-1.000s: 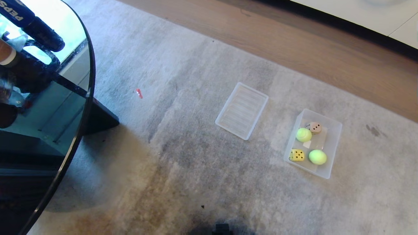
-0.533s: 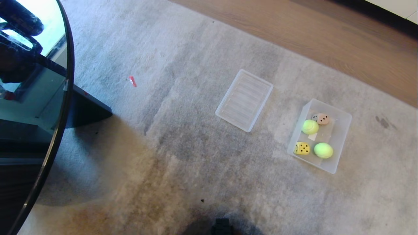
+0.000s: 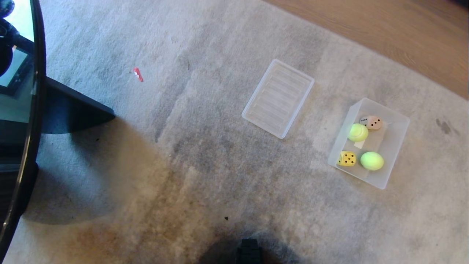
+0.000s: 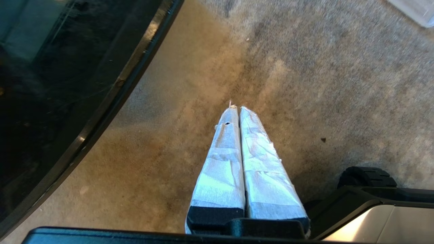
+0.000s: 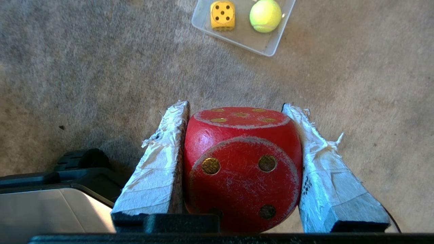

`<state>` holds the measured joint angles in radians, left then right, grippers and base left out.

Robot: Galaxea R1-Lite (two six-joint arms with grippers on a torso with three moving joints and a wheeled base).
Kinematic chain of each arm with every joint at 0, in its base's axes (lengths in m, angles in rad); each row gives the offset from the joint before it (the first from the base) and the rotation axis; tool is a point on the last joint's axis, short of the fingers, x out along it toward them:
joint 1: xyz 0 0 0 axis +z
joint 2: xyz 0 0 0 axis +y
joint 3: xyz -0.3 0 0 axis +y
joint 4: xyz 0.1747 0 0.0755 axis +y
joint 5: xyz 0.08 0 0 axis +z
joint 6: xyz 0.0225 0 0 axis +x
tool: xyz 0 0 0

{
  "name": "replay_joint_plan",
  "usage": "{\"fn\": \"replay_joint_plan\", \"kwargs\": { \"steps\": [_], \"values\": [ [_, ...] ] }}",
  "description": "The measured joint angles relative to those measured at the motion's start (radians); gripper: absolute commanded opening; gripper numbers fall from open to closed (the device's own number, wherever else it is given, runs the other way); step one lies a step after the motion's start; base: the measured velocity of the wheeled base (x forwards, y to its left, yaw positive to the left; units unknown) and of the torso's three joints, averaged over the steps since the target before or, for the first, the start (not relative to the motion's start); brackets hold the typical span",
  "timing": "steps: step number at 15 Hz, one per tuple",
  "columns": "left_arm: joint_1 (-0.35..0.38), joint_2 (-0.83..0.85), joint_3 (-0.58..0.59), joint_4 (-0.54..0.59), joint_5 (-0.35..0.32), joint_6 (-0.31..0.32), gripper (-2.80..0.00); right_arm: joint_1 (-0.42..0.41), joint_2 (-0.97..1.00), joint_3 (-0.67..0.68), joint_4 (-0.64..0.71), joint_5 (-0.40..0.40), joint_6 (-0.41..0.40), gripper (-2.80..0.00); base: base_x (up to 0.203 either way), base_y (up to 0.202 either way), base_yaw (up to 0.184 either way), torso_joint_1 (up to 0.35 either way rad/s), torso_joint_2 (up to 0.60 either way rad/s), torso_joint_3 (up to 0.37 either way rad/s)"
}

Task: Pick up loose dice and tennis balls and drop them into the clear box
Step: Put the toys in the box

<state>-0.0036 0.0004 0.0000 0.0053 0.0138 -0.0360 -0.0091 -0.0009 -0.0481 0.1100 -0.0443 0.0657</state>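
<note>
The clear box (image 3: 397, 123) stands on the carpet at the right of the head view. Inside it lie a yellow die (image 3: 347, 158), a tan die (image 3: 373, 123) and two tennis balls (image 3: 358, 132) (image 3: 372, 161). In the right wrist view my right gripper (image 5: 235, 108) is shut on a red die (image 5: 242, 166), held above the carpet a short way before the box (image 5: 268, 45); its yellow die (image 5: 222, 15) and one ball (image 5: 265, 16) show there. My left gripper (image 4: 236, 108) hangs shut and empty over the carpet. Neither arm shows in the head view.
A flat ridged clear tray (image 3: 278, 98) lies on the carpet left of the box. A round dark glass table (image 3: 22, 146) with its black foot (image 3: 73, 110) fills the left edge. A small red scrap (image 3: 138, 74) lies on the carpet. Wooden floor (image 3: 403, 33) borders the far side.
The whole head view has swung: box, tray and table edge shifted as the camera tilted down and turned. The things in the box kept their places.
</note>
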Motion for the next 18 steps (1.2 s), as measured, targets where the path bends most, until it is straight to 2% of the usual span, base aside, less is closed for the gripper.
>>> {"fn": "replay_joint_plan", "kwargs": {
  "steps": [6, 9, 12, 15, 18],
  "values": [
    [0.0, 0.0, 0.0, 0.0, 0.0, -0.001, -2.8, 0.0, 0.001, -0.001, 0.0, -0.001, 0.0, -2.8, 0.0, 0.0, 0.0, 0.0, 0.0, -0.087],
    [0.0, 0.0, 0.0, 0.0, 0.009, -0.039, -2.8, -0.001, 0.001, -0.003, 0.002, -0.006, 0.001, -2.8, 0.0, 0.0, 0.0, 0.0, 0.0, 0.0],
    [0.001, 0.0, 0.0, 0.001, 0.01, -0.058, -2.8, -0.001, 0.058, -0.079, 0.009, -0.045, 0.025, -2.8, 0.0, 0.0, 0.0, 0.0, 0.0, 0.0],
    [0.0, 0.0, 0.0, 0.0, 0.01, -0.059, -2.8, 0.0, 0.288, -0.199, -0.026, -0.061, 0.084, -2.8, 0.0, 0.0, 0.0, 0.0, 0.0, 0.0],
    [0.001, 0.0, 0.0, 0.0, 0.01, -0.059, -2.8, -0.02, 0.644, -0.301, -0.192, -0.07, 0.161, -2.8, 0.0, 0.0, 0.0, 0.0, 0.0, 0.0]
  ]
}}
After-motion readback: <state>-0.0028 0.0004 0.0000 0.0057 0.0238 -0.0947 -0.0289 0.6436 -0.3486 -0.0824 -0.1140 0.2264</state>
